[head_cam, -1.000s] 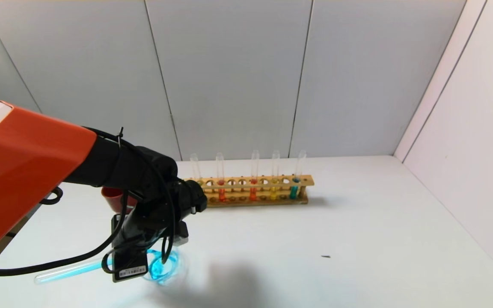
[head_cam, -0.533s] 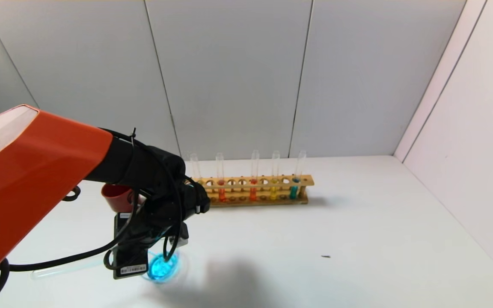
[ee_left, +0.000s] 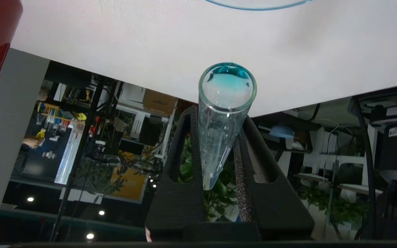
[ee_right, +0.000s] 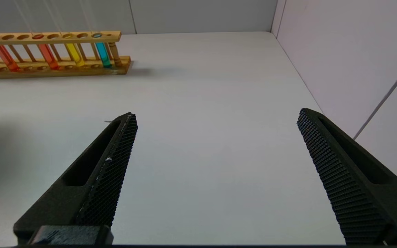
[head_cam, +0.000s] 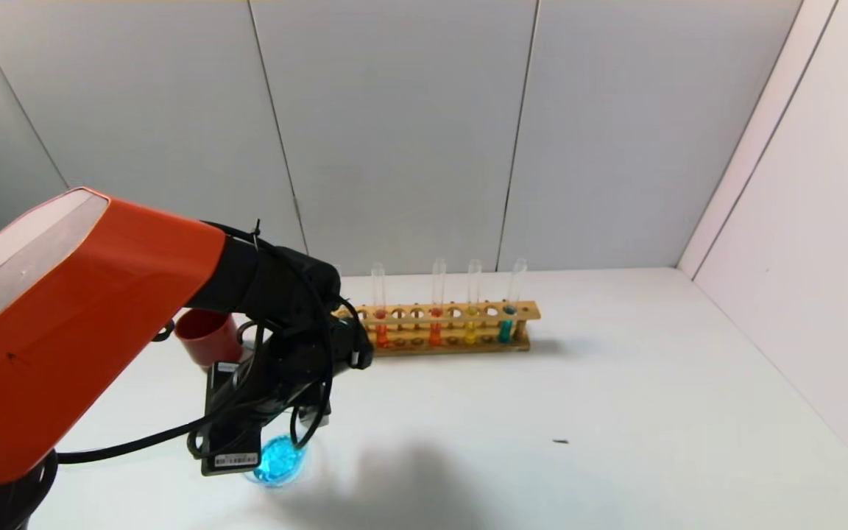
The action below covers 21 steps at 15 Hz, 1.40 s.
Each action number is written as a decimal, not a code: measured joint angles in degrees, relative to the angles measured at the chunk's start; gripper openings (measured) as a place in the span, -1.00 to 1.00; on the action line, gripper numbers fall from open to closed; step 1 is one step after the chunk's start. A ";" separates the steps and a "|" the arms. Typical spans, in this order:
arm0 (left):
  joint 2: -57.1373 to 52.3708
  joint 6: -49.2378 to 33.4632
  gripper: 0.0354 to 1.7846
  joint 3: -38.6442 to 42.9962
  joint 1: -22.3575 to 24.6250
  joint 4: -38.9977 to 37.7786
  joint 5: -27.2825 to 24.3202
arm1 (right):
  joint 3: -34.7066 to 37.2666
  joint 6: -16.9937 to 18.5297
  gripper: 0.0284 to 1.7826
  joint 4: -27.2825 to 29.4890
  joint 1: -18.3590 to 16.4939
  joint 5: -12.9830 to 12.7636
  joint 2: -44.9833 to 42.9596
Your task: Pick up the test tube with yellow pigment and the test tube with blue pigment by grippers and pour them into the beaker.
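The left gripper [ee_left: 219, 193] is clamped on the test tube with blue pigment [ee_left: 224, 113], nearly drained, its mouth tipped over the beaker [head_cam: 277, 460] of cyan liquid at the table's [head_cam: 615, 412] near left. The barcode label [head_cam: 236, 459] is unreadable. The right gripper [ee_right: 215, 172] gapes wide, holding nothing.

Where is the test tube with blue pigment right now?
The test tube with blue pigment is clamped in the left end effector, mouth toward the beaker near the table's front left.

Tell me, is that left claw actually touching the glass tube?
Touching: in the left wrist view both fingers of the left gripper press against the test tube with blue pigment.
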 joint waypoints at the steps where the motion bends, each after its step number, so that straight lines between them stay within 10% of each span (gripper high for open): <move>1: 0.55 -0.07 -0.68 -0.88 -0.30 1.52 0.06 | 0.00 -0.02 0.91 0.00 0.00 0.00 0.00; 21: 3.80 -1.57 -0.68 -5.53 -2.50 4.72 -0.20 | -0.02 0.00 0.91 -0.02 0.00 0.00 0.00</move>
